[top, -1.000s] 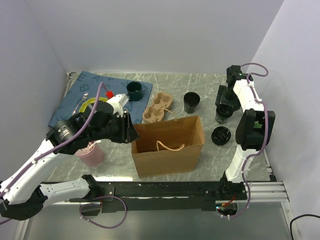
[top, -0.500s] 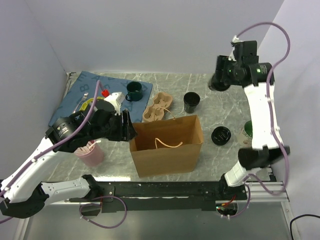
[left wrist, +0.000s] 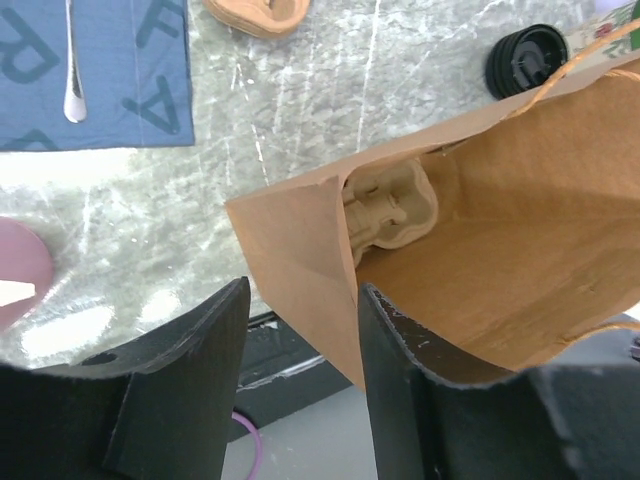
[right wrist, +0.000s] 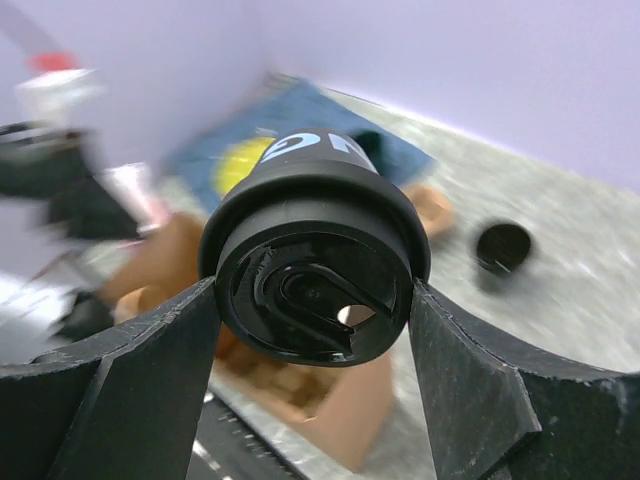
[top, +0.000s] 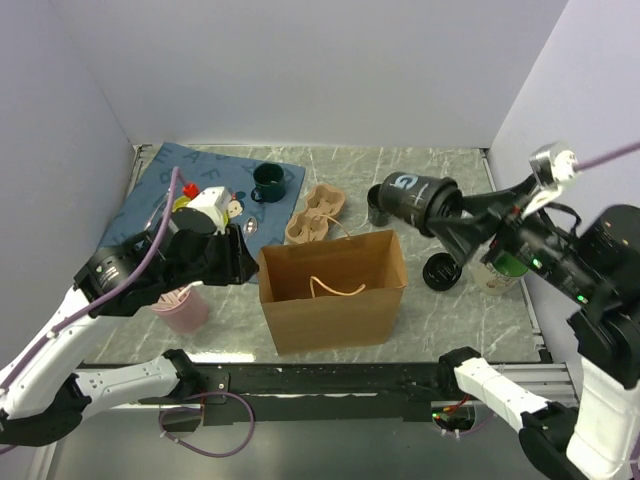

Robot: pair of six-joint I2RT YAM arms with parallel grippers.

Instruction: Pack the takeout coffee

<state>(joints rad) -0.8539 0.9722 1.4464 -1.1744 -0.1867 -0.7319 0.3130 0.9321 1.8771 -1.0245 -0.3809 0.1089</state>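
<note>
Right gripper is clamped on the lid end of the coffee, holding it on its side in the air, above and just right of the bag. Left gripper has its fingers apart, straddling the bag's left rim; contact unclear.

The takeout coffee is being held on its side in the air above the table by the right gripper. Its lidded end is being clasped between the fingers and its base is being pointed leftward, near the rear right corner of the brown paper bag. The bag is being shown upright and open, its left top edge being met by the left gripper; whether the paper is being pinched cannot be told. A loose black lid is being shown just right of the bag, and a cardboard cup carrier just behind it.
</note>
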